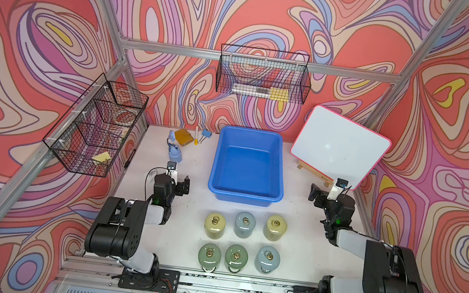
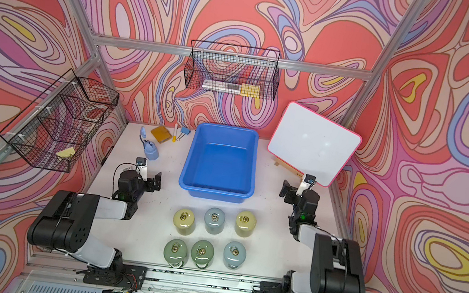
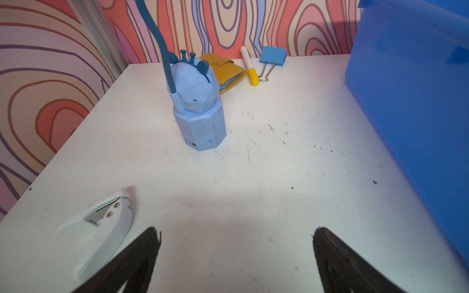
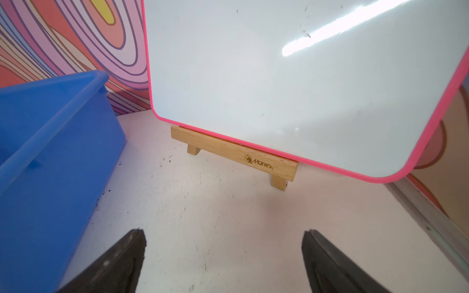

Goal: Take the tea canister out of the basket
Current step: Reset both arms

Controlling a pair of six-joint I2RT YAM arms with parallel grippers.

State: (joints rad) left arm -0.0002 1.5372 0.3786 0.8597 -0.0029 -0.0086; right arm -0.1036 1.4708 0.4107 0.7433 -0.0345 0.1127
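The basket [image 1: 245, 196] [image 2: 215, 192] is a bright blue tub at the middle back of the table, and its inside shows only bare blue floor. Several tea canisters stand in two rows on the table in front of it: yellow [image 1: 215, 222], blue-grey [image 1: 244, 223], yellow [image 1: 275, 226], green [image 1: 209, 254], green [image 1: 236, 256] and blue-grey [image 1: 267, 258]. My left gripper [image 1: 178, 178] [image 3: 234, 230] hangs open over bare table left of the basket [image 3: 418, 101]. My right gripper [image 1: 324, 193] [image 4: 224, 232] hangs open to the right of the basket [image 4: 50, 126]. Neither holds anything.
A pink-rimmed whiteboard [image 1: 339, 145] leans on a wooden easel [image 4: 236, 154] at the back right. A blue desk lamp [image 3: 198, 111], yellow wallet [image 3: 225, 71], marker [image 3: 250, 66] and binder clip [image 3: 272, 57] sit at the back left. Near my left gripper lies a small white device [image 3: 101, 228]. Black wire baskets [image 1: 262, 75] [image 1: 97, 126] hang on the walls.
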